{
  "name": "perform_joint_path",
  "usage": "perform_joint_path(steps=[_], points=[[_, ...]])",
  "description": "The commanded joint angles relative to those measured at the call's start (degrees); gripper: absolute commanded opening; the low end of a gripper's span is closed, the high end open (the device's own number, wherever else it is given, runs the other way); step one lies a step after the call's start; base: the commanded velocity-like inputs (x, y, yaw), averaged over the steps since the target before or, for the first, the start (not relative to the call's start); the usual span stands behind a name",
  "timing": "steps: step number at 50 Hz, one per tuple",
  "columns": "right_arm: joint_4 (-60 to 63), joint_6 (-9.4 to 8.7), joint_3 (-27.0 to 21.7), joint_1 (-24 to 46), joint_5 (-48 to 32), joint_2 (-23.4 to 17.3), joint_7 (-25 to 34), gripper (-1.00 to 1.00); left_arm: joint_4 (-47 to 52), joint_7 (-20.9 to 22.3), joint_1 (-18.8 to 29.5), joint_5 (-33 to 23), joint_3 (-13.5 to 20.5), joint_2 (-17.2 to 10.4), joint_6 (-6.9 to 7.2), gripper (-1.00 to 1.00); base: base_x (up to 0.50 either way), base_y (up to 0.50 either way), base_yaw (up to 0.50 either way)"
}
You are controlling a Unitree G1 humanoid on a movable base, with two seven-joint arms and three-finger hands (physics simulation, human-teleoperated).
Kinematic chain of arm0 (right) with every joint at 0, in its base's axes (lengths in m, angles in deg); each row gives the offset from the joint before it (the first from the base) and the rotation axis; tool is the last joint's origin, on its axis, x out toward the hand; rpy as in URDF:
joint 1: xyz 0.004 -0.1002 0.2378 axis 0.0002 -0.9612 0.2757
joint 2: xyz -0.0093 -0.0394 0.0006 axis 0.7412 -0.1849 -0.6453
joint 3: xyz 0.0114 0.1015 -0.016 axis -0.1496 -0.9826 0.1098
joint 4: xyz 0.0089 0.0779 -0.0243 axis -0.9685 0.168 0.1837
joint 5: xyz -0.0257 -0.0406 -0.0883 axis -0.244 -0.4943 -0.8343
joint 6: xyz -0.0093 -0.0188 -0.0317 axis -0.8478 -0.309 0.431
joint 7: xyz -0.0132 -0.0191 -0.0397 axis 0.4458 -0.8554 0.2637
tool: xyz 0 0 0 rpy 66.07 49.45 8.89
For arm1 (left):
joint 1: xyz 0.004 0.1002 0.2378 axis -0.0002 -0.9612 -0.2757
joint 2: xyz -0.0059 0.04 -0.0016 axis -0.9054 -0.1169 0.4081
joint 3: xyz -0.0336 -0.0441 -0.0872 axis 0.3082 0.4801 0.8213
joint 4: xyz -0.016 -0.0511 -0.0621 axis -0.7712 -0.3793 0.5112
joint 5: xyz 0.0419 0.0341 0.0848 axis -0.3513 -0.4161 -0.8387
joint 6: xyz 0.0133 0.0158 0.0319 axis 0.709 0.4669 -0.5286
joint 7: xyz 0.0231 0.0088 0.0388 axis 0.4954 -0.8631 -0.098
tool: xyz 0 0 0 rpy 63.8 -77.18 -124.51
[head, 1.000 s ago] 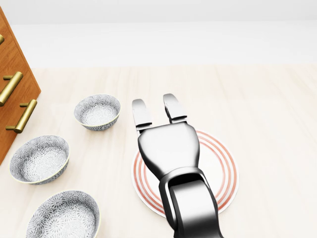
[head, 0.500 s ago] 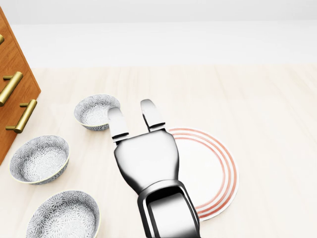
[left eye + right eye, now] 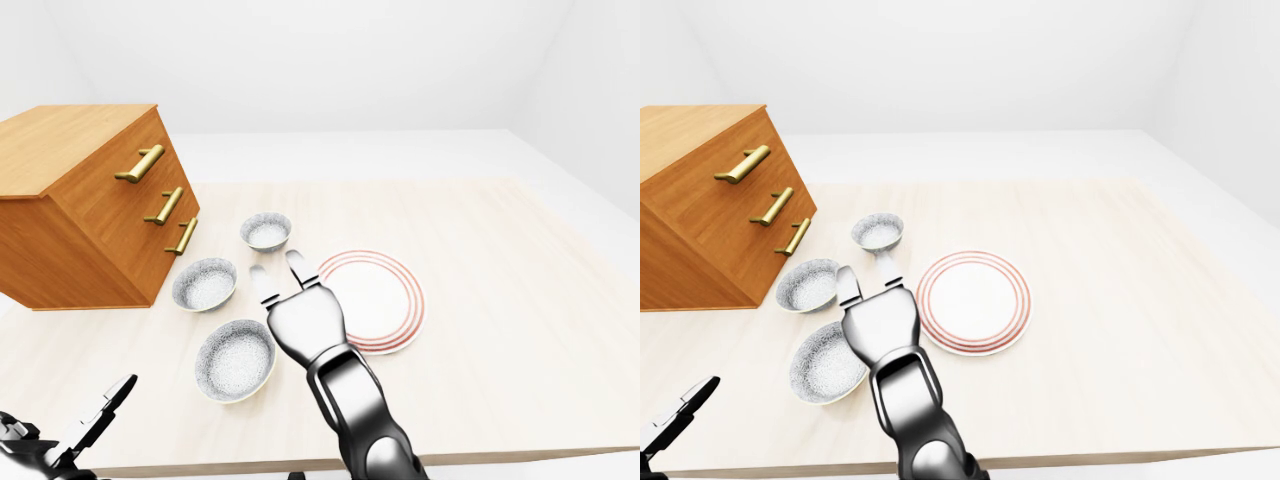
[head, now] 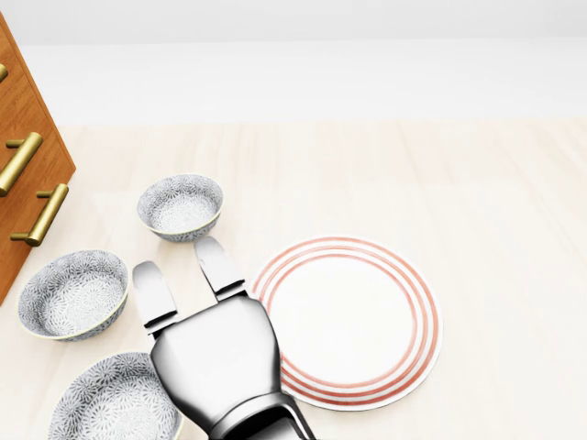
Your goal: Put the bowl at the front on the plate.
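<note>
Three bowls (image 4: 181,207) (image 4: 73,293) (image 4: 116,403), one plate (image 4: 348,312), one drawer chest (image 3: 70,200) with three brass handles (image 3: 140,163) (image 3: 162,205) (image 3: 181,236), two robot hands (image 4: 215,357) (image 3: 100,410).

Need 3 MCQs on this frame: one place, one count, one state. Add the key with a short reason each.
1. In the head view, the plate lies where relative to the bowls?
A) to their right
B) to their left
C) under one of them

2. How many bowls show?
A) two
B) three
C) four

3. The right hand is:
A) shut on a bowl
B) open, holding nothing
C) lying flat on the plate

Key:
1 A: all the bowls sit left of the plate.
2 B: three patterned bowls stand in a row.
3 B: its fingers are straight, between bowls and plate, with nothing in them.
</note>
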Motion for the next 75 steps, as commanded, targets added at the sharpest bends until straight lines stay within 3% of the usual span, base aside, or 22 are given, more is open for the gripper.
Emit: perform_joint_path(steps=[1,40,49,54,66,72,75], points=[[-2.77,0.0,4.82,-1.62,-0.19,-0.26,0.0,1.0,-0.02,0.07,-0.13,-0.09,-0.06,0.15,0.0,1.0,0.0,0.0,0.0],[-5.22,0.0,4.98,-1.68,2.51,-0.72,-0.31,1.0,-0.2,-0.21,0.02,-0.14,-0.08,-0.06,0.0,1.0,0.0,0.0,0.0],[-7.11,0.0,6.65,-1.97,2.3,-0.11,0.0,1.0,0.04,-0.65,0.25,-0.33,-0.13,-0.23,0.42,1.0,0.0,0.0,0.0],[-6.95,0.0,8.08,-1.88,2.05,0.56,0.0,1.0,-1.19,-0.93,0.52,-0.41,-0.48,-0.54,0.0,1.0,0.0,0.0,0.0],[-7.21,0.0,12.56,-4.22,3.07,0.06,0.0,1.0,0.78,-0.49,0.07,-0.18,0.04,-0.16,1.04,1.0,0.0,0.0,0.0],[-8.12,0.0,14.95,-5.54,5.08,-0.93,0.0,1.0,-1.13,-0.69,0.56,-0.34,-0.3,-0.43,0.0,1.0,0.0,0.0,0.0],[-10.06,0.0,15.32,-5.48,6.59,-0.69,-0.36,1.0,0.39,-0.68,0.06,-0.07,-0.19,-0.26,0.65,1.0,0.0,0.0,0.0]])
